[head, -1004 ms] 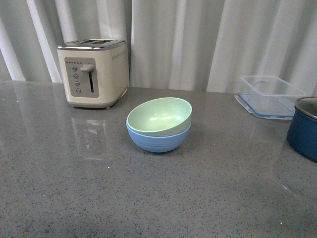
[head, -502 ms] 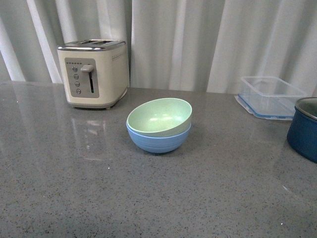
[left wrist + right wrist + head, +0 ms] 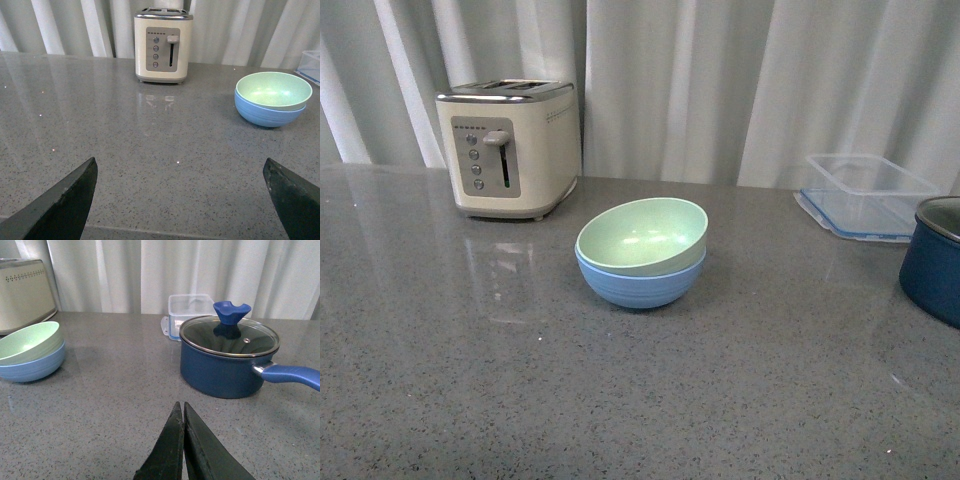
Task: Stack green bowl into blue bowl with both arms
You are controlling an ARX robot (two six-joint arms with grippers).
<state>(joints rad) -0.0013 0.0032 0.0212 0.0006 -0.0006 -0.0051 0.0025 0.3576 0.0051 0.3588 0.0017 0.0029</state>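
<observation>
Your green bowl point(image 3: 642, 234) sits nested, slightly tilted, in the blue bowl point(image 3: 640, 284). Left gripper point(image 3: 185, 200) fingers spread wide; right gripper point(image 3: 181, 440) fingers pressed together, holding nothing.

A grey speckled countertop point(image 3: 520, 400) fills the near and middle of the scene, glossy enough to show soft reflections; along its far edge hang pale pleated curtains point(image 3: 720, 80) from left to right, closing off the whole back; the light is even and soft, with faint shadows.

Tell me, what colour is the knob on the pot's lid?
Blue, like the pot; the knob shows best in the right wrist view.
</observation>
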